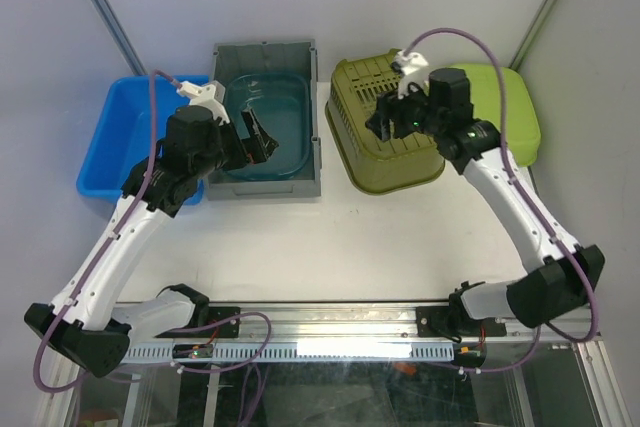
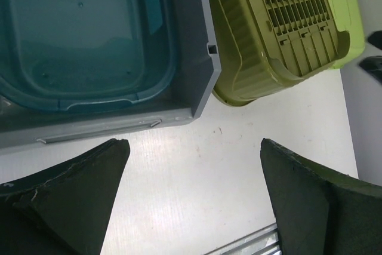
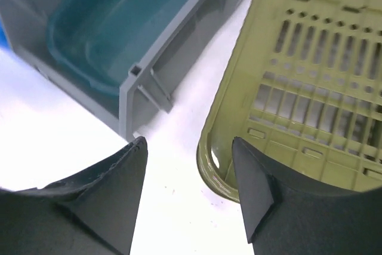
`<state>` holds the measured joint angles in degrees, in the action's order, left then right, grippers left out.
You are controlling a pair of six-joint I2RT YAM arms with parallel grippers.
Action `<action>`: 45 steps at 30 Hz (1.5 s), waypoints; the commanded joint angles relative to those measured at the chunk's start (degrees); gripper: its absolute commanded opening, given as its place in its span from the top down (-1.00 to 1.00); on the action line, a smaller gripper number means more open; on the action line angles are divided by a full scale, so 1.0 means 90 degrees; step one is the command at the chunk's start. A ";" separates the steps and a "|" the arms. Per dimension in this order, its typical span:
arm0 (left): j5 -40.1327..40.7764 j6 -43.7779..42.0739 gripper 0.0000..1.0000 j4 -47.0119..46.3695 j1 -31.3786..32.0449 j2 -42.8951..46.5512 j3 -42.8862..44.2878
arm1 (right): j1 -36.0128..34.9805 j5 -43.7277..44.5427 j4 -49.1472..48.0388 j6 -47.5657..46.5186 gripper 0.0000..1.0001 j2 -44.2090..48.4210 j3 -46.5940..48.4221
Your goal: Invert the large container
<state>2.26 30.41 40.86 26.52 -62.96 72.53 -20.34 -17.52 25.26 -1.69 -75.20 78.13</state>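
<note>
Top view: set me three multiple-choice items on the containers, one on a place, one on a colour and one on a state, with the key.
1. Where does the teal tub sit?
A. inside the grey crate
B. on top of the slotted basket
C. under the crate

2. What colour is the slotted basket?
A. olive green
B. red
C. white

3. How does the slotted basket lie?
A. base up, rim on the table
B. upright, opening up
C. on its side

Key:
1 A: the crate's walls surround the tub.
2 A: its shell is olive green in every view.
3 A: its slotted base faces up and its rim meets the table.
</note>
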 commanded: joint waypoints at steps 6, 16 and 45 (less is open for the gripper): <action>-0.0192 -0.0065 -0.98 -0.0059 -0.0017 0.0555 -0.0360 | -0.1080 0.1194 0.1176 -0.1832 -0.29 -0.1435 0.0724; -0.0251 -0.0099 -0.98 -0.0084 -0.0017 0.0536 -0.0411 | -0.1101 0.1942 0.1116 -0.1892 -0.17 -0.1746 0.0566; -0.0252 -0.0108 -0.98 -0.0092 -0.0017 0.0775 -0.0608 | -0.1030 0.2728 0.0482 -0.0982 1.00 -0.3186 0.1905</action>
<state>1.10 30.39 42.00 26.55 -58.00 67.09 -30.61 4.01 34.92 -9.08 -102.24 91.09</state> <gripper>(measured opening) 0.991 0.019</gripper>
